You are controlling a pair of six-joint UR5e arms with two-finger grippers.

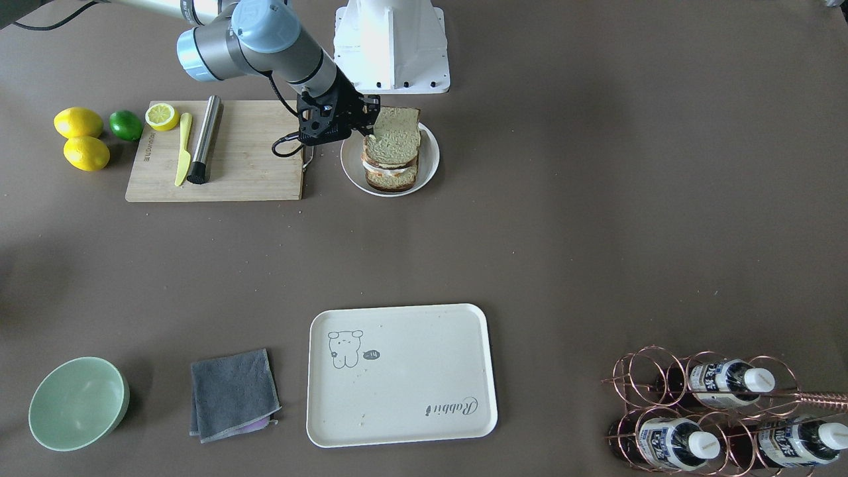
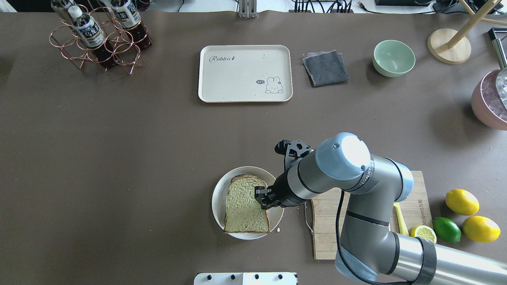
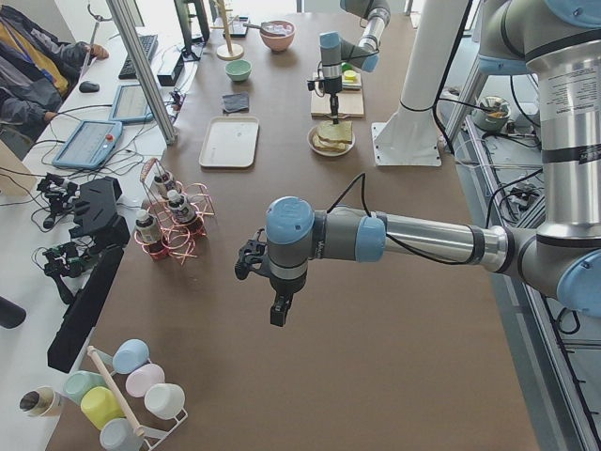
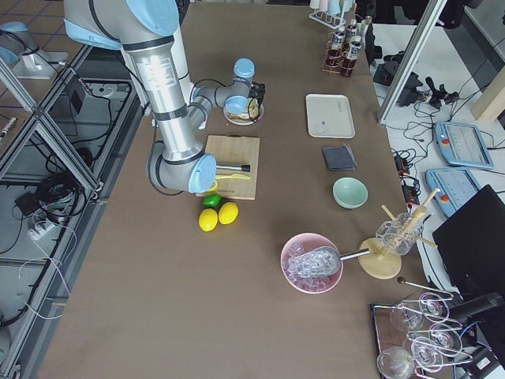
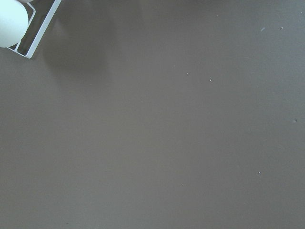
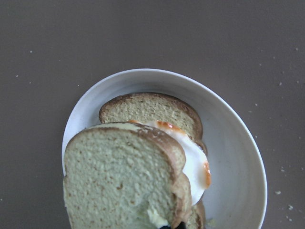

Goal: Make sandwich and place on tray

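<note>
At the edge of the plate [image 2: 216, 198] nearest the cutting board [image 2: 328, 221], closed to a narrow pinch on the side crust of the top slice [image 2: 243, 206] with the right end effector [image 2: 262, 198], and gripping nothing else. Held off-square, and seemingly a little raised on the gripped side, over the egg [image 6: 195, 157] and the bottom slice [image 6: 152, 109]; probably midway through capping the sandwich [image 1: 391, 159] rather than finished with it. Soft, light, spongy bread by the look of it: likely to dent or tear under a hard squeeze, and to droop from a hold on one edge. Glossy, slippery-looking filling as well, so liable to slide out if tipped. Better, for the carry, to take the whole stack across two opposite crusts at mid-height, kept level, with gentle force. Around the stack, only the plate's white rim, resting on the table [image 2: 119, 158] just beside the board. Well apart across the table, toward the far side, the tray [image 2: 237, 79], not yet bearing the sandwich. Farther off again, shown only in a side view, the left end effector [image 3: 280, 310] hanging above the table; cannot tell whether open or shut.
</note>
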